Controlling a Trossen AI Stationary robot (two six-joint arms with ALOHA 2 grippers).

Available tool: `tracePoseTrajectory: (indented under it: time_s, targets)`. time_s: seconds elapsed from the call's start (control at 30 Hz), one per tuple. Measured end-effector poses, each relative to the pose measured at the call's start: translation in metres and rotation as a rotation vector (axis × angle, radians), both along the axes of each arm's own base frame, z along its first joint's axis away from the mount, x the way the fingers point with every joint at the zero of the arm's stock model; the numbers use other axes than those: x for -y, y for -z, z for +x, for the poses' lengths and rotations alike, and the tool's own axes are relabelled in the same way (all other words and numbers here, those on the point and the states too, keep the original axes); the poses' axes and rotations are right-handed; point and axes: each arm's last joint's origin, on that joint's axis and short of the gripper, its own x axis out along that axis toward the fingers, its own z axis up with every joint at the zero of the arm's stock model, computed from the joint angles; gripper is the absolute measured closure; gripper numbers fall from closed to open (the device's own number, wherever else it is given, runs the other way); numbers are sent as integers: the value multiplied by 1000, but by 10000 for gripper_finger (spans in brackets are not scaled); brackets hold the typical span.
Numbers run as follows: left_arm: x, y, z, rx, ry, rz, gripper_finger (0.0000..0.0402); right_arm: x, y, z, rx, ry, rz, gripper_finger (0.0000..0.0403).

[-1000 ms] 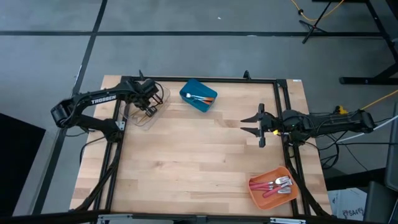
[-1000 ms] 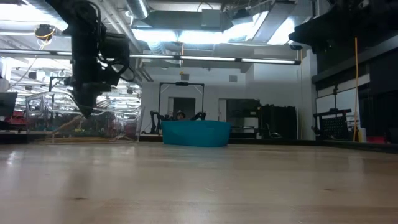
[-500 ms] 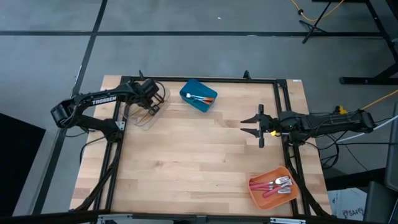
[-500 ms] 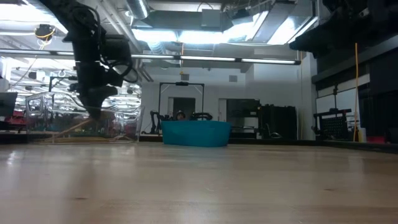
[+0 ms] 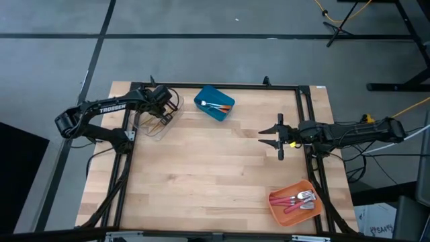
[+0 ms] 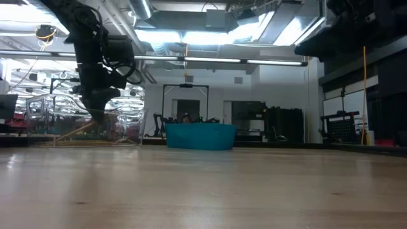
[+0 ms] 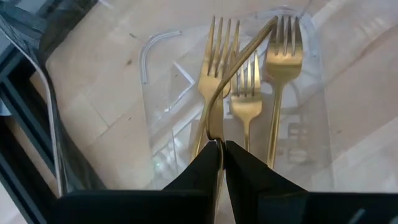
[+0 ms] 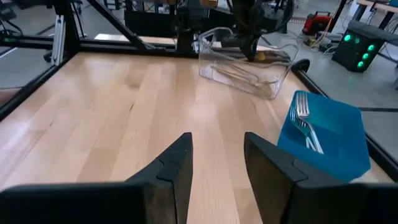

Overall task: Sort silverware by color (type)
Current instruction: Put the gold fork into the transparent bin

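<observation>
Danger sits at the clear bin (image 5: pixel 160 119) in the far left corner of the table (image 5: pixel 215 175). The left gripper (image 7: pixel 222 149) hangs over it, fingers closed on a gold fork (image 7: pixel 239 65) that slants above three gold forks (image 7: pixel 249 93) lying inside. If the thin handle slips, the fork can fall across the bin wall. The right gripper (image 5: pixel 277 136) waits at the right side, fingers open and empty.

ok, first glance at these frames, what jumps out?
The left pincer, shut on a gold fork, hangs over the clear bin at the table's far left, where three more gold forks lie. The blue bin sits at far centre and the orange bin at the near right corner. The right pincer waits open, empty, at the right edge.
</observation>
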Motion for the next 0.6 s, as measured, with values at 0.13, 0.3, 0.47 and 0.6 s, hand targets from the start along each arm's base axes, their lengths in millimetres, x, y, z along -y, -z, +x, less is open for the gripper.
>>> tracePoseTrajectory:
  time_s: [0.13,0.3,0.47,0.6]
  targets:
    - [4,11,-5,-31,0,-26,382,0,1,1,-8,0,-1,270]
    - [9,26,-10,-24,-2,-46,381,0,1,1,-4,0,-1,270]
    - [9,29,-10,-11,25,-36,381,0,0,1,-3,0,-1,270]
    - [9,30,-10,-12,25,-33,378,0,0,1,-3,0,-1,270]
